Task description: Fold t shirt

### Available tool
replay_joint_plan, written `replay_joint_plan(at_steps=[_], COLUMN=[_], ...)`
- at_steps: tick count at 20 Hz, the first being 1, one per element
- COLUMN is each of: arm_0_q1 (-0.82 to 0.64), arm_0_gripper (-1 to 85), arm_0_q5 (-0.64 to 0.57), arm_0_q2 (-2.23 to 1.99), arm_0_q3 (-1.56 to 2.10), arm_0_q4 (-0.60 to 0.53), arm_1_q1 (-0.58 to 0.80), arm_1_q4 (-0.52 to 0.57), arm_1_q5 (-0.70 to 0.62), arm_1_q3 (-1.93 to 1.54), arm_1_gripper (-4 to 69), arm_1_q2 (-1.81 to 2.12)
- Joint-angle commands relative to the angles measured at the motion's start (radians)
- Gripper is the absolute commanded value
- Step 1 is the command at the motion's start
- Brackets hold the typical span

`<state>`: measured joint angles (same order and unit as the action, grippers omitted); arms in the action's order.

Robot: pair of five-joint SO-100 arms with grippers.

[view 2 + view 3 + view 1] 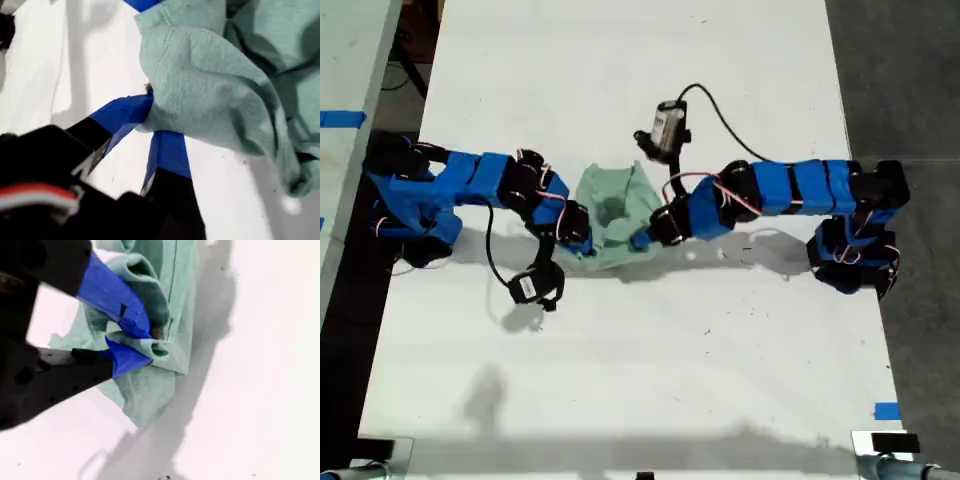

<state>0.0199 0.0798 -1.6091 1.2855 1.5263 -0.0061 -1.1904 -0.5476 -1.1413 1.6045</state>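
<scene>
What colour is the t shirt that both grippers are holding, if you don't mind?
The t shirt is plain pale mint green, with no print; it shows best in the first wrist view.

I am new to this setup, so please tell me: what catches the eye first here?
The crumpled mint-green t shirt at the middle of the white table, with a blue arm reaching in from each side of the exterior view. Both wrist views show blue fingers pinched on the cloth: my first gripper and my second gripper.

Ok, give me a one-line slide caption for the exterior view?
Two blue arms meet over a crumpled pale mint-green fabric t shirt at the middle of the white table.
</scene>
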Motion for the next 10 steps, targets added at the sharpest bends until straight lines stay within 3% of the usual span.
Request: replay_joint_plan(at_steps=[1,2,3,4,5,7,10], arm_0_q1=[-0.144,-0.193,-0.225,-0.242,-0.261,-0.330,-0.439], arm_0_gripper=[-0.3,-0.1,4.0,17.3,27.8,36.9,26.4], arm_0_q5=[-0.101,-0.137,-0.155,-0.181,-0.199,-0.222,-0.264], arm_0_q2=[-0.176,-0.229,-0.276,-0.322,-0.380,-0.546,-0.772], arm_0_q3=[0.032,0.051,0.055,0.044,0.035,0.037,0.023], arm_0_q4=[0.021,0.025,0.026,0.026,0.028,0.037,0.037], arm_1_q1=[0.127,0.160,0.186,0.213,0.242,0.318,0.417], arm_1_q4=[-0.009,-0.002,-0.002,-0.035,-0.080,-0.169,-0.316], arm_1_q5=[-0.046,-0.063,-0.081,-0.100,-0.127,-0.153,-0.170], arm_1_q3=[0.002,0.005,0.015,0.054,0.095,0.135,0.164], arm_1_gripper=[0.0,2.2,15.6,34.8,43.4,39.7,32.9], arm_1_q2=[0.120,0.130,0.138,0.146,0.166,0.255,0.407])
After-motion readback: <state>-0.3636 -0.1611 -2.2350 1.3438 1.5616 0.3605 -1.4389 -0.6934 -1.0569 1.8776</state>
